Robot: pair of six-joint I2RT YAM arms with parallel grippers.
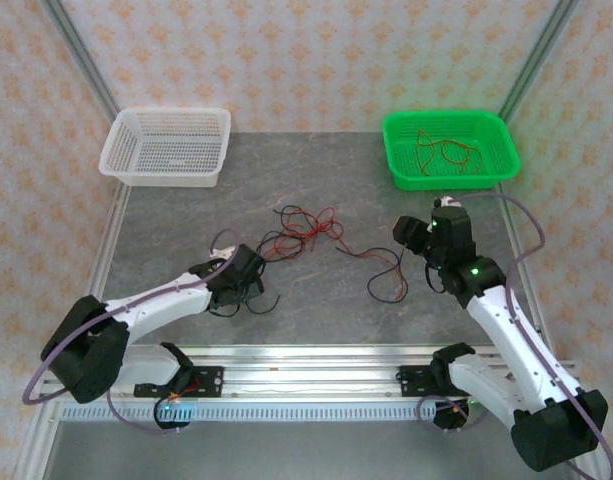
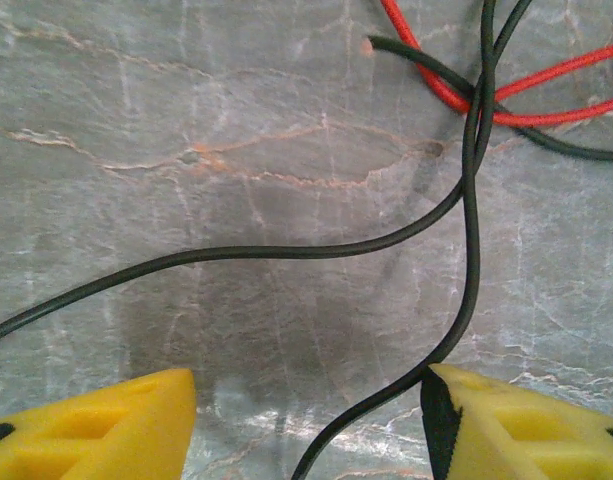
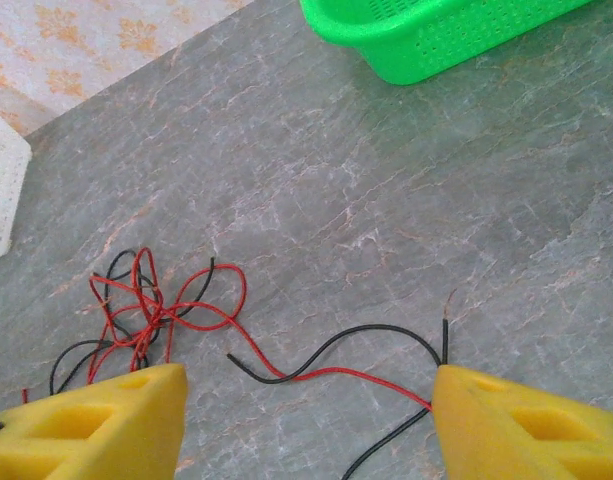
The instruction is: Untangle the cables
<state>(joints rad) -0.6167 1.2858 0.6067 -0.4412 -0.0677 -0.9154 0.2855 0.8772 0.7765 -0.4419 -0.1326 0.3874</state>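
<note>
the cables (image 1: pixel 304 232) lie as a loose red-and-black knot near the middle of the table (image 1: pixel 326 180); from the knot a long tail (image 1: pixel 381 270) trails toward four o'clock, and black loops (image 1: pixel 264 300) spill toward eight o'clock, right beside the left gripper (image 1: pixel 248 272); a few more thin strands (image 1: pixel 444 152) sit inside the green basket (image 1: pixel 456 178) at the table's one o'clock corner, while the white basket (image 1: pixel 168 146) stands at eleven o'clock.

in the left wrist view a black wire (image 2: pixel 472 200) runs from twelve o'clock down toward six, passing between the spread fingers of the left gripper (image 2: pixel 306 410) and brushing the inner pad of the right-hand finger (image 2: pixel 441 410); a second black strand sweeps in from nine o'clock to join it; a red wire (image 2: pixel 456 95) crosses both at about one o'clock; nothing is pinched yet.

in the right wrist view the right gripper (image 3: pixel 306 410) hangs above the table, fingers wide apart and empty; the knot (image 3: pixel 151 305) lies at ten o'clock from it, the tail (image 3: pixel 336 355) at twelve, its long axis running nine to three across the opening.

the move likely turns on this: the left gripper is the nearer one, with the black wire lying lengthwise through its gap, so closing should catch it; the right gripper sits well off the knot, at its three o'clock, and is better placed for the tail.
</note>
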